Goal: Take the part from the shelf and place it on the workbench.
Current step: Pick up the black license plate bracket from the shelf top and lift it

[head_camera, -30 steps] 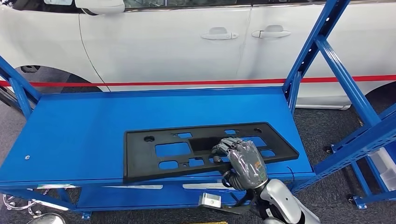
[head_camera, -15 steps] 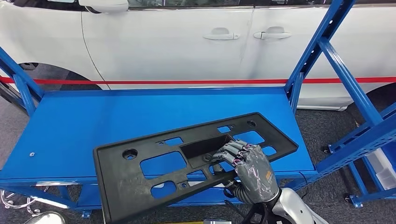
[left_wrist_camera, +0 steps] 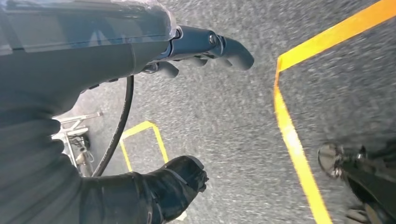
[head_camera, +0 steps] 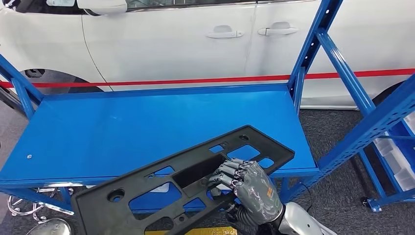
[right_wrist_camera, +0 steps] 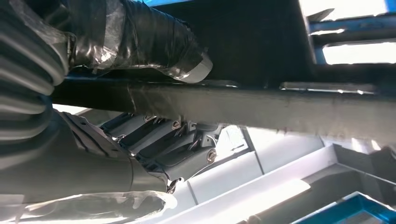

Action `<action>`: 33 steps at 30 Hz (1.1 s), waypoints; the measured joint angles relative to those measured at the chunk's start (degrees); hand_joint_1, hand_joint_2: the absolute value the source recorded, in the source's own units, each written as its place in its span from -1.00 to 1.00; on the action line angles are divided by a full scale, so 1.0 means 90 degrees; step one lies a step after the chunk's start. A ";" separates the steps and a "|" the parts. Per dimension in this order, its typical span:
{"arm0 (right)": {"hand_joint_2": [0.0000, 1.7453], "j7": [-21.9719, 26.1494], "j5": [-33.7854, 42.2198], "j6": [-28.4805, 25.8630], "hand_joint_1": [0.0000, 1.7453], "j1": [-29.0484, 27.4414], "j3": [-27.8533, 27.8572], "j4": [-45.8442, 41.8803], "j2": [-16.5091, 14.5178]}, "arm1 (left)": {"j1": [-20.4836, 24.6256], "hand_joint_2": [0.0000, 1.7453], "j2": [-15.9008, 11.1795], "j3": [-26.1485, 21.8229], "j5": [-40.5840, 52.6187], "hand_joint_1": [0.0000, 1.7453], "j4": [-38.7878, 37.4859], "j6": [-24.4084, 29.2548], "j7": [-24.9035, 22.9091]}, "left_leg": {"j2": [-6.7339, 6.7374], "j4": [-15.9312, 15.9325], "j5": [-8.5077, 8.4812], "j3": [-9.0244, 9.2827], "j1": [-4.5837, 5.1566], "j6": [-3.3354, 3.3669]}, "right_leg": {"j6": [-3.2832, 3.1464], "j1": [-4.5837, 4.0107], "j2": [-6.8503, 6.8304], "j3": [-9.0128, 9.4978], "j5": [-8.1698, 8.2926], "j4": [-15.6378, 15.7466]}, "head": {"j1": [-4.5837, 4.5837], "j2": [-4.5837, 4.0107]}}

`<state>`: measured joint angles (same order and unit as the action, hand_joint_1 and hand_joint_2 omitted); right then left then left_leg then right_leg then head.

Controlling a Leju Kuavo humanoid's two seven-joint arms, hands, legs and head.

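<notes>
In the head view, a long flat black plastic panel with rectangular cut-outs and round holes [head_camera: 181,191] is held tilted over the near edge of the blue metal shelf deck [head_camera: 122,127]; its far right end lies over the deck's front right corner, while its near left end juts out past the front edge, off the deck. The right hand [head_camera: 244,188], grey with dark fingers, grips the panel along its near long edge towards the right, fingers laid over the top face beside the recessed middle opening. Blue perforated uprights [head_camera: 313,46] rise at the shelf's right end. Behind the shelf stands a white car [head_camera: 195,39] with a red line running along below its doors

In the left wrist view, the left hand [left_wrist_camera: 187,112] hangs above grey speckled floor [left_wrist_camera: 224,121] marked with yellow tape lines [left_wrist_camera: 292,140]; thumb and fingers are apart and nothing lies between them

In the right wrist view, the right hand's thumb [right_wrist_camera: 140,42] presses one face of the panel's dark edge [right_wrist_camera: 233,107] and the fingers [right_wrist_camera: 159,140] clamp the other face
</notes>
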<state>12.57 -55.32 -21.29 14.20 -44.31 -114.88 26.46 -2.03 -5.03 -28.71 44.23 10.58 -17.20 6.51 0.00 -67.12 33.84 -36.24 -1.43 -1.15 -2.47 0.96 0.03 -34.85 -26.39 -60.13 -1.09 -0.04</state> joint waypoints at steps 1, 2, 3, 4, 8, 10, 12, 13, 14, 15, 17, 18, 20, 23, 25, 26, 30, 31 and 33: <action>1.00 0.0000 0.0001 -0.0001 1.00 0.0010 -0.0020 -0.0002 -0.0001 | -0.0004 1.00 0.0005 -0.0007 -0.0002 -1.00 0.0000 -0.0012 0.0005 | 0.0000 -0.0402 0.0236 -0.0130 0.0001 -0.0008 | -0.0019 -0.0018 -0.0011 -0.0070 0.0048 -0.0004 | 0.0000 0.0000; 1.00 -0.0001 0.0008 0.0000 1.00 0.0018 -0.0038 -0.0001 -0.0002 | -0.0009 1.00 0.0009 -0.0012 -0.0008 -1.00 0.0000 -0.0041 0.0014 | 0.0000 -0.0690 0.0348 -0.0189 0.0003 -0.0007 | -0.0027 -0.0039 -0.0020 -0.0145 0.0099 -0.0010 | 0.0000 0.0000; 1.00 -0.0003 0.0021 0.0005 1.00 0.0034 -0.0056 0.0000 -0.0002 | -0.0020 1.00 0.0012 -0.0016 -0.0016 -1.00 0.0000 -0.0088 0.0028 | 0.0000 -0.0795 0.0332 -0.0155 0.0006 0.0004 | -0.0031 -0.0060 -0.0026 -0.0219 0.0151 -0.0017 | 0.0000 0.0000; 1.00 -0.0012 0.0042 0.0022 1.00 0.0059 -0.0083 0.0002 -0.0002 | -0.0041 1.00 0.0018 -0.0023 -0.0029 -1.00 0.0000 -0.0155 0.0057 | 0.0000 -0.0659 0.0194 0.0004 0.0013 0.0031 | -0.0031 -0.0079 -0.0028 -0.0289 0.0203 -0.0024 | 0.0000 0.0000; 1.00 -0.0156 0.0126 0.0154 1.00 0.0182 -0.0217 0.0008 -0.0012 | -0.0527 1.00 0.0249 -0.0105 -0.0287 -1.00 0.0260 -0.0860 -0.0171 | 0.0042 0.0906 -0.0199 0.1086 0.0112 0.0219 | 0.0025 -0.0106 0.0001 -0.0434 0.0402 -0.0027 | -0.0002 0.0000; 1.00 -0.0324 0.0133 0.0219 1.00 0.0229 -0.0328 0.0019 -0.0023 | -0.1357 1.00 0.0780 -0.0327 -0.1018 -1.00 0.1619 -0.2252 -0.1468 | 0.0077 0.1163 -0.0213 0.1207 0.0163 0.0259 | 0.0112 -0.0074 0.0051 -0.0424 0.0505 0.0006 | 0.0009 0.0000; 1.00 -0.0449 0.0196 0.0320 1.00 0.0321 -0.0473 0.0049 -0.0030 | -0.2335 1.00 0.1344 -0.0555 -0.2108 -1.00 0.3690 -0.3968 -0.3052 | 0.0108 0.1223 -0.0342 0.1143 0.0143 0.0307 | 0.0200 -0.0060 0.0080 -0.0457 0.0503 0.0003 | 0.0021 0.0000; 1.00 -0.0471 0.0278 0.0405 1.00 0.0414 -0.0568 0.0078 -0.0054 | -0.2729 1.00 0.1533 -0.0609 -0.2545 -1.00 0.4601 -0.4608 -0.3505 | 0.0120 0.1244 -0.0430 0.1071 0.0128 0.0345 | 0.0231 -0.0059 0.0074 -0.0510 0.0335 -0.0108 | 0.0016 0.0000; 1.00 -0.0472 0.0383 0.0501 1.00 0.0551 -0.0678 0.0119 -0.0099 | -0.3027 1.00 0.1666 -0.0622 -0.2772 -1.00 0.5285 -0.4973 -0.3651 | 0.0119 0.1261 -0.0525 0.0977 0.0103 0.0381 | 0.0255 -0.0055 0.0057 -0.0587 0.0045 -0.0343 | 0.0014 0.0000; 1.00 -0.0471 0.0499 0.0612 1.00 0.0723 -0.0813 0.0175 -0.0186 | -0.3217 1.00 0.1687 -0.0627 -0.2809 -1.00 0.5829 -0.5102 -0.3622 | 0.0103 0.1260 -0.0611 0.0870 0.0103 0.0407 | 0.0272 -0.0037 0.0039 -0.0674 -0.0315 -0.0697 | 0.0009 0.0000; 1.00 -0.0489 0.0687 0.0820 1.00 0.1109 -0.1110 0.0328 -0.0479 | -0.3359 1.00 0.1503 -0.0535 -0.2574 -1.00 0.6432 -0.4738 -0.3411 | 0.0071 0.1241 -0.0778 0.0665 0.0101 0.0409 | 0.0297 -0.0010 0.0029 -0.0785 -0.0790 -0.1477 | 0.0009 0.0000; 1.00 -0.0515 0.0753 0.0903 1.00 0.1282 -0.1259 0.0427 -0.0667 | -0.3367 1.00 0.1291 -0.0374 -0.2507 -1.00 0.6543 -0.4360 -0.3193 | 0.0072 0.1220 -0.0853 0.0564 0.0097 0.0390 | 0.0307 0.0001 0.0027 -0.0753 -0.0788 -0.1710 | 0.0010 0.0000; 1.00 -0.0585 0.0822 0.0988 1.00 0.1595 -0.1520 0.0640 -0.1048 | -0.3241 1.00 0.0749 0.0283 -0.2727 -1.00 0.6409 -0.3403 -0.2609 | 0.0070 0.1148 -0.0985 0.0340 0.0081 0.0330 | 0.0333 0.0044 0.0010 -0.0396 -0.0460 -0.1555 | 0.0011 0.0000; 1.00 -0.0722 0.0871 0.0981 1.00 0.2017 -0.1879 0.0942 -0.1558 | -0.2725 1.00 -0.0146 0.1929 -0.3668 -1.00 0.5789 -0.2140 -0.1970 | 0.0020 0.0972 -0.1131 0.0053 0.0075 0.0192 | 0.0330 0.0070 -0.0019 0.0529 -0.0440 -0.0303 | 0.0013 0.0000; 1.00 -0.0783 0.0891 0.0945 1.00 0.2173 -0.2044 0.1096 -0.1760 | -0.2444 1.00 -0.0579 0.2927 -0.4279 -1.00 0.5483 -0.1716 -0.1882 | 0.0017 0.0929 -0.1214 -0.0008 0.0075 0.0087 | 0.0235 0.0013 0.0016 0.0693 -0.0549 0.0036 | 0.0016 0.0000; 1.00 -0.0795 0.0895 0.0922 1.00 0.2216 -0.2097 0.1160 -0.1825 | -0.2350 1.00 -0.0770 0.3369 -0.4531 -1.00 0.5386 -0.1575 -0.1897 | 0.0032 0.0944 -0.1270 -0.0015 0.0064 0.0031 | 0.0166 0.0007 0.0038 0.0626 -0.0491 0.0030 | 0.0018 0.0000; 1.00 -0.0978 0.0788 0.0811 1.00 0.2310 -0.2232 0.1362 -0.2050 | -0.2024 1.00 -0.1521 0.5058 -0.5929 -1.00 0.5140 -0.0799 -0.2057 | 0.0035 0.0352 -0.0559 -0.0292 0.0003 -0.0094 | -0.0040 0.0011 0.0033 0.0293 -0.0160 0.0100 | 0.0033 -0.0001; 1.00 -0.1110 0.0672 0.0760 1.00 0.2284 -0.2242 0.1385 -0.2058 | -0.2021 1.00 -0.1732 0.5466 -0.6573 -1.00 0.5168 -0.0383 -0.2160 | 0.0032 -0.0044 -0.0223 -0.0387 0.0005 -0.0107 | -0.0060 -0.0003 0.0029 0.0190 -0.0084 0.0099 | 0.0040 -0.0001; 1.00 -0.1321 0.0363 0.0568 1.00 0.2089 -0.2205 0.1379 -0.1883 | -0.2285 1.00 -0.2196 0.6187 -0.8098 -1.00 0.5689 0.1058 -0.2418 | 0.0032 -0.0742 0.0059 -0.0434 0.0006 -0.0108 | -0.0066 -0.0038 0.0022 0.0009 0.0050 0.0082 | 0.0038 -0.0001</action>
<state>0.68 -52.05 -16.19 33.00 -64.15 -102.47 9.52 -22.59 -24.80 26.97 -28.65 61.78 -7.68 -15.25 0.29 -73.80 34.37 -40.15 -1.38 -2.13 -3.06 0.62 0.23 -34.77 -25.94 -59.39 -0.75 -0.05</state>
